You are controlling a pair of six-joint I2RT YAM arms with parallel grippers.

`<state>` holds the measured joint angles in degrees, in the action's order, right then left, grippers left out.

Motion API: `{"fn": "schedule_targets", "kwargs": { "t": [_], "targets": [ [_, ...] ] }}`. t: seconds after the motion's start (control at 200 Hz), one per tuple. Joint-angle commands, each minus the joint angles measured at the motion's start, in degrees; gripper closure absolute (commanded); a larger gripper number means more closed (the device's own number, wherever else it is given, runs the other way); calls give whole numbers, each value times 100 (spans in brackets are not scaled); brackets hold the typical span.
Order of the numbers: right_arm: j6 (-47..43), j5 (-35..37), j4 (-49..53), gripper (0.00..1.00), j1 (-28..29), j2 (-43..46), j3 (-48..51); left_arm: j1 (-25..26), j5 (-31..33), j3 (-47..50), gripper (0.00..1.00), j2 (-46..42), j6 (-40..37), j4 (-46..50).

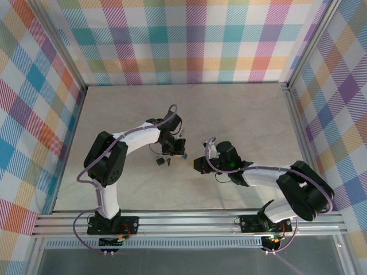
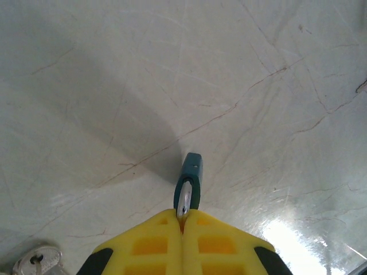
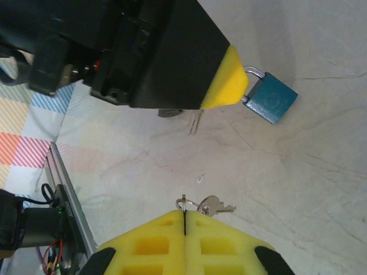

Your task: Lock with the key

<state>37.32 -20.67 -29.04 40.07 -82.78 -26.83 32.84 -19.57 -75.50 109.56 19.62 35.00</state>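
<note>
Noted padlock (image 2: 191, 172) clamped by shackle in left tool (image 2: 182, 220), body pointing away. Noted key (image 3: 213, 205) pinched in right tool (image 3: 184, 213), blade crosswise. Judged padlock ahead-right of right tool, apart; must bring key across.

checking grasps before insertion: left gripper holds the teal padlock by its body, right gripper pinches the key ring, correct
No: the left gripper holds the teal padlock by its silver shackle, not its body; the left wrist view shows it. The right gripper does pinch the key ring.
</note>
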Motion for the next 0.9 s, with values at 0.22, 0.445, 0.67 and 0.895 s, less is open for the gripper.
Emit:
{"fn": "schedule_targets", "kwargs": {
  "t": [0.22, 0.445, 0.67, 0.895],
  "targets": [
    [56, 463, -291, 100, -219, -526, -244, -189, 472, -275, 70, 86, -274, 550],
    [58, 394, -139, 100, -256, -1089, -712, -199, 634, -596, 52, -131, -327, 725],
    [71, 593, 127, 98, -268, -1619, -1146, -199, 828, -676, 37, -677, -292, 680],
    [-139, 691, 767, 61, -272, -1358, -1305, -199, 909, -742, 29, -1144, -128, 598]
  ]
}}
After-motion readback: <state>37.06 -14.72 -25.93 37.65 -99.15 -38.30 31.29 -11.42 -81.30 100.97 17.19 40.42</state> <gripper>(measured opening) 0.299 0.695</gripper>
